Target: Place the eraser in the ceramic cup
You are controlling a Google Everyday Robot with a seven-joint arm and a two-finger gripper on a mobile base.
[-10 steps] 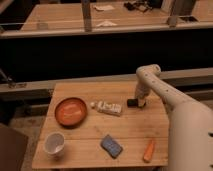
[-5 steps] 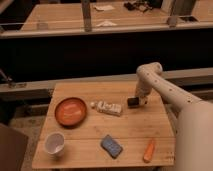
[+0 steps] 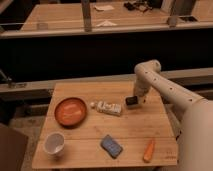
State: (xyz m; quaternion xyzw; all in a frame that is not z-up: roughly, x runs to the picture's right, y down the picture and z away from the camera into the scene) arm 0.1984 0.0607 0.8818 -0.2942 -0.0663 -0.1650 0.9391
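Note:
The eraser point(image 3: 131, 101) is a small black block at the tip of my gripper point(image 3: 133, 100), low over the right half of the wooden table point(image 3: 125, 130). The gripper is shut on the eraser, and my white arm reaches in from the right. The ceramic cup point(image 3: 54, 144) is small, white and upright near the table's front left corner, far from the gripper.
An orange plate point(image 3: 70, 111) lies at the left. A white printed tube point(image 3: 107, 107) lies just left of the gripper. A blue-grey block point(image 3: 111, 146) and an orange carrot-like piece point(image 3: 148, 150) lie near the front edge. A dark counter stands behind the table.
The gripper has risen a little with the black block at its tip. My arm's lower body at the right has shifted slightly.

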